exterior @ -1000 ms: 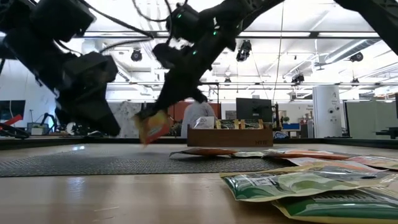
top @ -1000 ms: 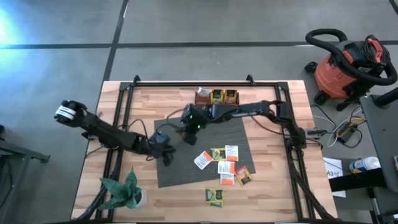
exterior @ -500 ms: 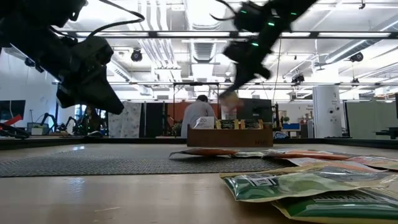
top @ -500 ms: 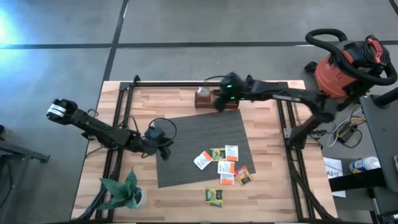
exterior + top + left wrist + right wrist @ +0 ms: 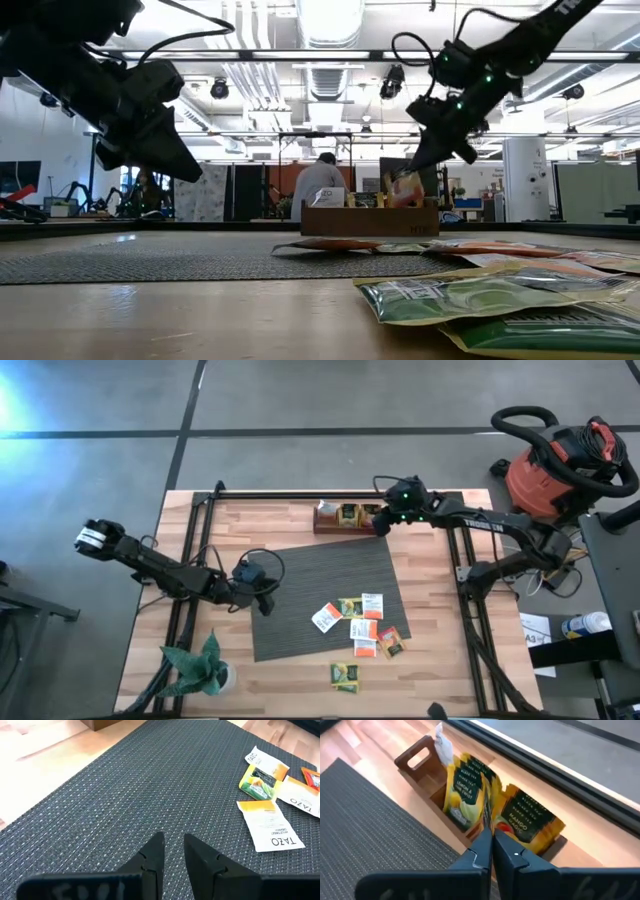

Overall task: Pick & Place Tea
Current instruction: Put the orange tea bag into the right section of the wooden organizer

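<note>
Wooden tea box (image 5: 348, 517) under the pinched-shut right gripper (image 5: 383, 524); left gripper (image 5: 266, 603) narrowly parted over grey mat (image 5: 300, 575).

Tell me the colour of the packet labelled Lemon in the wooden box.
Yellow with a black top band, on the Lemon packet; the right wrist view shows it best.

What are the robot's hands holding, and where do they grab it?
The right gripper pinches a tea packet by its top edge, over the box. The left gripper holds nothing.
</note>
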